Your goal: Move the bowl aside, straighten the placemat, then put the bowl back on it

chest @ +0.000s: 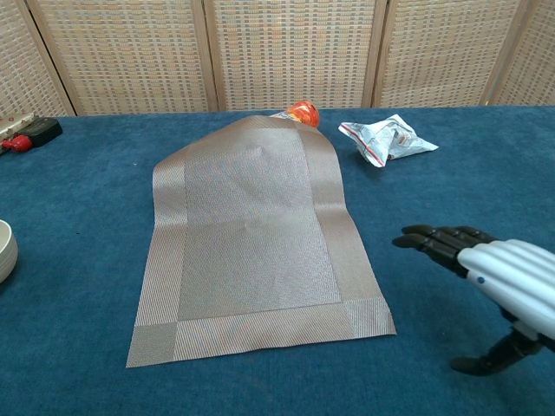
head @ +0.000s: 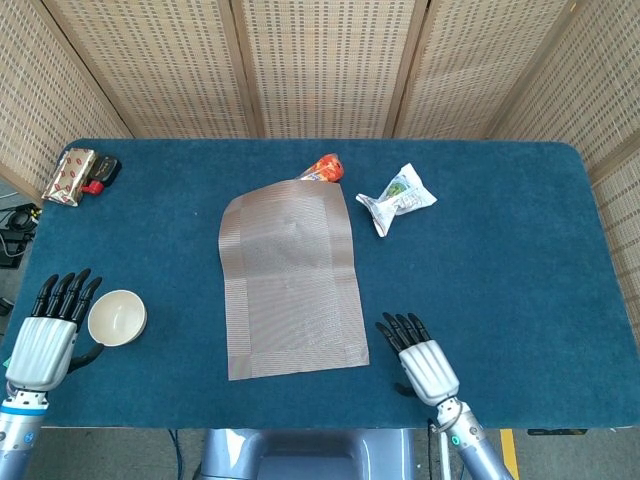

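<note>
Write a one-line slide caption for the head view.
Bowl set aside beside open left hand; open right hand nears the crooked placemat.

The placemat (head: 290, 283) hides most of the orange packet (head: 324, 168), and the chest view's left edge cuts the bowl (chest: 5, 250).

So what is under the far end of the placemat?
An orange packet pokes out from under the placemat's raised far edge. The rest of the packet is covered.

Placemat (head: 290, 285) woven, matt; bowl (head: 117, 317) smooth, perhaps ceramic.
</note>
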`<act>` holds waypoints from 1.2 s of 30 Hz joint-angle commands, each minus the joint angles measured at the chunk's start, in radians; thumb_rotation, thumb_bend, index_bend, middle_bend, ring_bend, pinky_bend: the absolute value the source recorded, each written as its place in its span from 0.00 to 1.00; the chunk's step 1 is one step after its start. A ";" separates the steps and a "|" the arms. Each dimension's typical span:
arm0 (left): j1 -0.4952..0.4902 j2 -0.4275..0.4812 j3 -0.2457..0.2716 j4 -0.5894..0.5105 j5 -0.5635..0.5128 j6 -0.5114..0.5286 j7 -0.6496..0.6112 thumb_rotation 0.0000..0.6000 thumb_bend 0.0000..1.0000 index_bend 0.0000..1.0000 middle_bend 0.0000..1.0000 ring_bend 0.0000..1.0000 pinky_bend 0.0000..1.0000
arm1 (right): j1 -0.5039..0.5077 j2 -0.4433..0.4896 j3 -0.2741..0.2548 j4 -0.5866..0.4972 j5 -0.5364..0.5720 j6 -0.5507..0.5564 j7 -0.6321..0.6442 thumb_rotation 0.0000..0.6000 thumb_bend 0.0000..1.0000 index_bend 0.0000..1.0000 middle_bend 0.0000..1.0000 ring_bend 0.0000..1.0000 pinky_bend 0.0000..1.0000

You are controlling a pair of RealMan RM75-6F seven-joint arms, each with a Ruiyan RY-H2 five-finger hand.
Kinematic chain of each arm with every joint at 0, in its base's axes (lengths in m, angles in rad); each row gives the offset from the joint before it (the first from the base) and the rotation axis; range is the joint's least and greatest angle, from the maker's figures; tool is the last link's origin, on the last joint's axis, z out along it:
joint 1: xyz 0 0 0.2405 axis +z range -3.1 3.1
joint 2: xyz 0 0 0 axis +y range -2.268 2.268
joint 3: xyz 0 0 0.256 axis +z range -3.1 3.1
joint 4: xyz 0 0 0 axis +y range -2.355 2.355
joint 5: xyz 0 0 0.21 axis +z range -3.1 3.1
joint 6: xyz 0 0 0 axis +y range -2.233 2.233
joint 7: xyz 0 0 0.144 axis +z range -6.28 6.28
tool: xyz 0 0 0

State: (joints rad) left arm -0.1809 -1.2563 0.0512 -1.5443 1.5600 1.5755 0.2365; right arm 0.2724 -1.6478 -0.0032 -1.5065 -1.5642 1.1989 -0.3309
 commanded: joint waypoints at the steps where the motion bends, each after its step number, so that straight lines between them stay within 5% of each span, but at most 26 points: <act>1: 0.001 0.000 -0.004 0.003 0.001 -0.008 -0.004 1.00 0.03 0.00 0.00 0.00 0.00 | 0.021 -0.050 0.019 0.034 0.037 -0.032 -0.023 1.00 0.00 0.00 0.00 0.00 0.00; 25: 0.013 -0.005 -0.043 0.014 -0.001 -0.046 -0.020 1.00 0.03 0.00 0.00 0.00 0.00 | 0.064 -0.181 0.057 0.149 0.109 -0.042 0.001 1.00 0.02 0.00 0.00 0.00 0.00; 36: 0.018 -0.011 -0.050 0.015 0.009 -0.054 -0.015 1.00 0.03 0.00 0.00 0.00 0.00 | 0.081 -0.246 0.049 0.227 0.088 -0.023 0.029 1.00 0.31 0.05 0.00 0.00 0.00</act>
State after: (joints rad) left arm -0.1633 -1.2670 0.0015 -1.5291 1.5685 1.5218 0.2220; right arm 0.3516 -1.8895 0.0485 -1.2836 -1.4724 1.1734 -0.3046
